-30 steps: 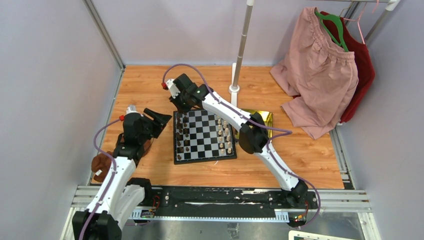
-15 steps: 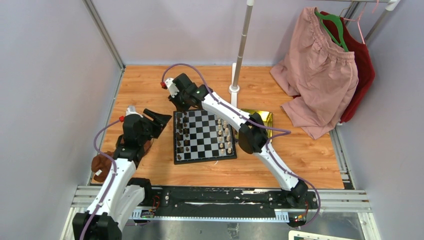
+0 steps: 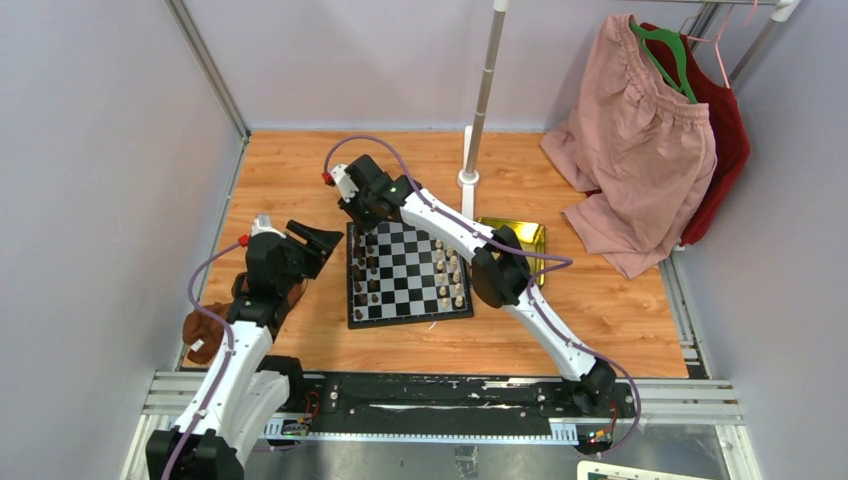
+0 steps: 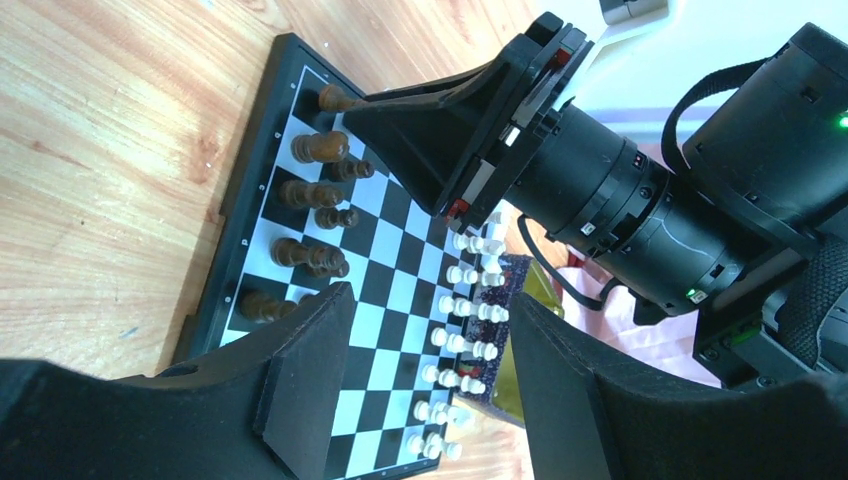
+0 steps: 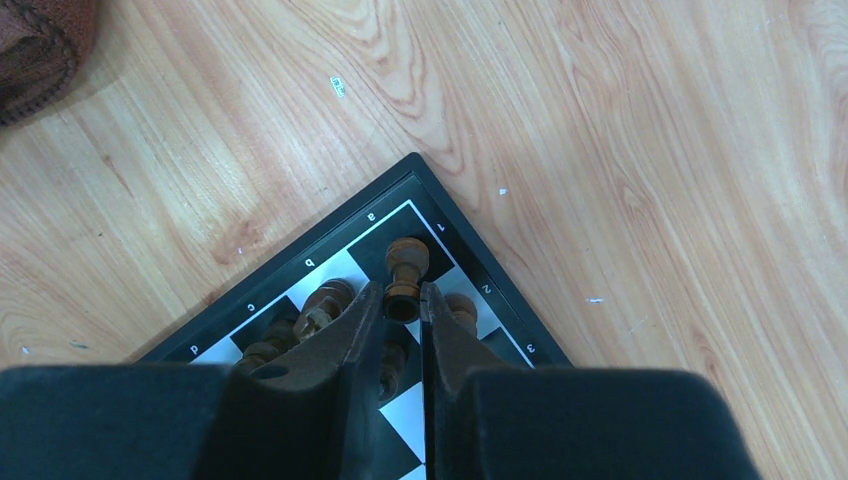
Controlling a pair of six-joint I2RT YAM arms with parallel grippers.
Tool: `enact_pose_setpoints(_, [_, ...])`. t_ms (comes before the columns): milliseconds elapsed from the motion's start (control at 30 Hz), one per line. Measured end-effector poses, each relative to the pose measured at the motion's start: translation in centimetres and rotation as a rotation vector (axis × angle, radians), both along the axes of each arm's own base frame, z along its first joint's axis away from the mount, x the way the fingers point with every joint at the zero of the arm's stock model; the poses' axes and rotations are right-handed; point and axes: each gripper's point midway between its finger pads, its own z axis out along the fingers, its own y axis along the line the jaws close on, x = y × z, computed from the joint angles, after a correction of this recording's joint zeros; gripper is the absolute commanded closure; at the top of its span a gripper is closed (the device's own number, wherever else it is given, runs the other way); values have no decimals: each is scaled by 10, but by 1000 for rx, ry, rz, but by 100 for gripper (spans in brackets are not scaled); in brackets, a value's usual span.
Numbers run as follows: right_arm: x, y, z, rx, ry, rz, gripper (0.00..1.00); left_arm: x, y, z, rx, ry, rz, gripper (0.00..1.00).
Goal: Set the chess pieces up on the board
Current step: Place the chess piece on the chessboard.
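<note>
Black left gripper [image 4: 425, 335] with jaws standing apart, framing black-and-silver checkered board [image 4: 397, 300], dark brown chess pieces [image 4: 312, 193] lining one edge, cream-white chess pieces [image 4: 470, 312] lining the opposite edge

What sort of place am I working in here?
Most likely a lab robot test cell, not a home: a wooden tabletop boxed in by plain grey panels, arms bolted to a metal rail at the near edge, and a pink garment hung on a rack at the far right.

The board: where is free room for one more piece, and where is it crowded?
Free: the middle strip of the board, between the dark pieces on its left and the white pieces on its right. Crowded: both those edge rows, and the far left corner, where the right pincer holds a dark piece.
</note>
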Motion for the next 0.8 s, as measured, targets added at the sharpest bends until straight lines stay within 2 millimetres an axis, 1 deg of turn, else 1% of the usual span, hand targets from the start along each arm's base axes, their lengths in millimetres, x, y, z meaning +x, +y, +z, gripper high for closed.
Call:
enact_pose_setpoints(133, [0, 0, 0, 1, 0, 0, 73, 0, 0, -1, -2, 0, 1, 35])
enact_pose_setpoints(267, [0, 0, 0, 0, -1, -1, 68, 0, 0, 0, -3, -6, 1, 35])
enact_pose_setpoints(600, [2, 0, 1, 0, -7, -5, 65, -1, -1, -2, -14, -4, 1, 35])
enact_pose_setpoints(800, [6, 2, 5, 13, -27, -12, 64, -1, -1, 0, -14, -12, 1, 34])
